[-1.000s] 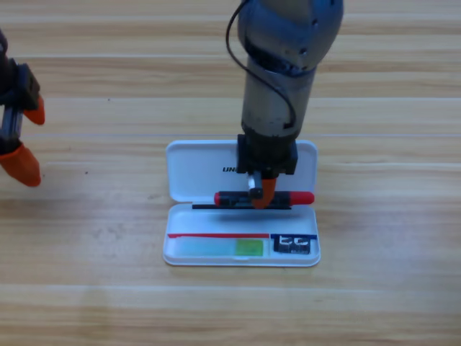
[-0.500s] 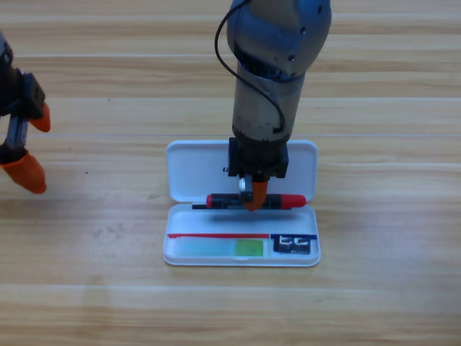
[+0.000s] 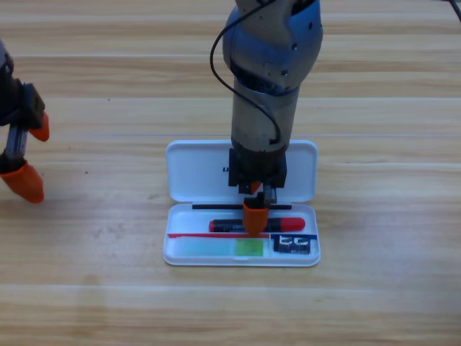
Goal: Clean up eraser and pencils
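Centrally, the right gripper [image 3: 256, 213] has released the black pencil with red ends [image 3: 230, 225] into the white pencil case [image 3: 180, 180], whose tray holds the pale ruler [image 3: 216, 247] and eraser [image 3: 292, 244]. Released straight, it lies clear of the rim. The left gripper [image 3: 27, 155] waits, spread apart, at far left.
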### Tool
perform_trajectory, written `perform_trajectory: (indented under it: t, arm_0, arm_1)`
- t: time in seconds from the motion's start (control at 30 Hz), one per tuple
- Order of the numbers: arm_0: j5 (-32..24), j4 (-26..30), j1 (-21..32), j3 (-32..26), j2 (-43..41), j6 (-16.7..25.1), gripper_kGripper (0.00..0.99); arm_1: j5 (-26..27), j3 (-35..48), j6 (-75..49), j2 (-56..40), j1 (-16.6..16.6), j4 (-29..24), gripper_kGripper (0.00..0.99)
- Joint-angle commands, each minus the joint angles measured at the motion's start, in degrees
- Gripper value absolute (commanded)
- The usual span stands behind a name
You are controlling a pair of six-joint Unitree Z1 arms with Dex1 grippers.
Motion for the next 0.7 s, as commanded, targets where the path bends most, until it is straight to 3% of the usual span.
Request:
perform_trajectory:
  t: [0.03,0.2,0.3,0.37,0.5,0.63,0.67,0.7]
  arm_0:
    - [-0.7,-1.7,1.1,1.4,1.5,0.3,0.99]
    - [-1.9,-3.2,1.6,-2.2,2.9,0.3,0.965]
    - [-2.8,-3.1,2.6,-6.4,6.0,0.3,0.894]
    - [-4.0,-3.1,3.5,-8.8,7.9,0.3,0.845]
    - [-5.4,-2.8,4.7,-13.5,12.4,1.1,0.541]
    - [-7.3,-2.9,5.1,-17.4,15.7,2.3,0.06]
    - [-7.6,-2.9,5.1,-18.3,16.5,2.4,0.0]
    - [-7.9,-2.9,5.1,-19.2,17.3,2.4,0.0]
  arm_1:
    - [-0.1,0.2,0.6,2.1,1.5,1.0,0.713]
    - [0.0,1.0,0.7,0.6,1.5,1.1,0.713]
    - [2.1,5.1,1.2,-5.0,1.6,1.1,0.847]
    - [5.2,9.1,1.5,-11.4,2.3,1.1,0.882]
    - [11.9,18.8,4.1,-26.1,2.9,-2.4,0.953]
    - [14.9,34.2,8.2,-40.8,2.9,-15.1,0.976]
    - [15.1,37.8,9.2,-43.8,2.9,-18.3,0.977]
    - [15.9,41.0,9.8,-46.6,2.9,-20.9,0.982]
